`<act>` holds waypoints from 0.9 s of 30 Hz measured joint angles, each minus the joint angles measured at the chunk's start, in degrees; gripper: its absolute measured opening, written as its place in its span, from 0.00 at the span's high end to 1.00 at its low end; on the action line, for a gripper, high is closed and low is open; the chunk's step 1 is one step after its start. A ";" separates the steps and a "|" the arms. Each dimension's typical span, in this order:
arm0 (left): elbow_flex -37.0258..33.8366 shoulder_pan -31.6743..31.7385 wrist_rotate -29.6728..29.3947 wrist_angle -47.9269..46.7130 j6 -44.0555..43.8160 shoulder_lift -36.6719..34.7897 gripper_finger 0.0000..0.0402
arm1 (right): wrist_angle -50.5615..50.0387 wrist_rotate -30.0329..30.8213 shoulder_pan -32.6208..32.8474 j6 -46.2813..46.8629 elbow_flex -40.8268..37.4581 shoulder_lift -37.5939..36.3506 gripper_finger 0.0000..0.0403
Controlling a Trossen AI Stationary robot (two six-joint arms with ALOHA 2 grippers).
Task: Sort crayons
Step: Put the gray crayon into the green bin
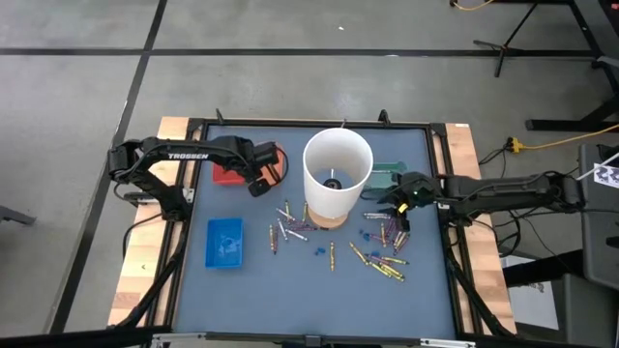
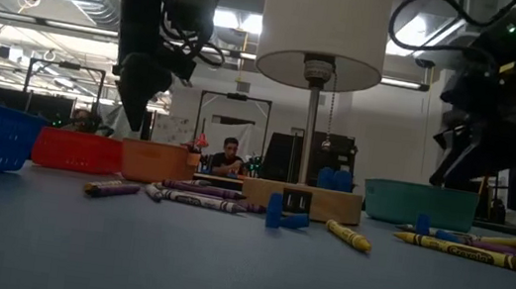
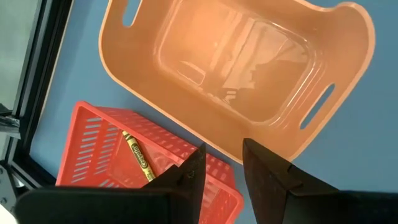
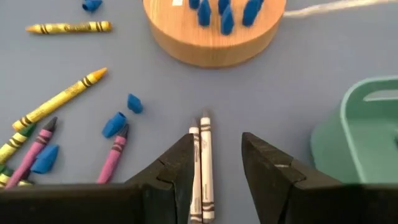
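Now the right gripper [image 4: 214,165], jaws parted and empty over two pale crayons [image 4: 202,165] beside the wooden base [image 4: 211,37], should descend squarely and pinch just one, while the left gripper [image 3: 221,168] hangs open above the red basket [image 3: 93,143].

High view: straight down, far, whole table [image 1: 319,290] plus both arms. Low view: tabletop level, facing across into room, close to crayons [image 2: 348,235]. Left wrist view: looking down, near, onto orange tray [image 3: 242,68] and red basket [image 3: 99,149]. Right wrist view: close over wooden lamp base [image 4: 214,28]. Lamp base shared by high, low, right wrist.
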 joint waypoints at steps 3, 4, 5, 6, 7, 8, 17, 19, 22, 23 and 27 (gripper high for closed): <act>0.00 -0.02 0.02 0.00 -0.02 0.00 0.78 | -0.02 -2.15 0.00 -0.03 0.00 1.95 0.67; 0.00 0.00 0.00 0.03 -0.02 0.00 0.78 | -0.02 -3.36 0.00 -0.02 0.00 2.55 0.67; 0.00 0.00 0.01 0.05 -0.02 0.00 0.78 | -0.02 -4.48 0.00 -0.03 0.00 3.14 0.67; 0.00 0.00 0.00 0.09 0.00 0.00 0.78 | -0.02 -5.48 0.00 -0.04 0.00 3.73 0.67; 0.00 0.00 0.00 0.09 -0.02 0.00 0.78 | -0.02 -6.14 0.00 -0.04 0.00 4.29 0.67; 0.00 0.00 0.02 0.11 -0.02 0.00 0.78 | -0.02 -6.49 0.00 -0.03 0.00 4.80 0.67; 0.00 0.00 0.00 1.16 -0.02 0.00 0.78 | 0.02 -6.53 0.00 -0.04 -0.02 7.95 0.67; 0.00 0.00 0.00 1.22 -0.02 0.00 0.78 | 0.00 -6.53 0.00 -0.04 -0.02 8.50 0.67; 0.00 0.00 0.00 1.30 -0.01 0.00 0.78 | 0.00 -6.48 0.00 -0.04 -0.02 9.27 0.67; 0.00 0.00 0.00 1.30 -0.02 0.00 0.78 | 0.00 -6.46 0.00 -0.04 -0.02 9.54 0.67; 0.00 0.00 0.00 1.31 -0.02 0.00 0.78 | -0.02 -6.42 0.00 -0.07 -0.02 10.83 0.67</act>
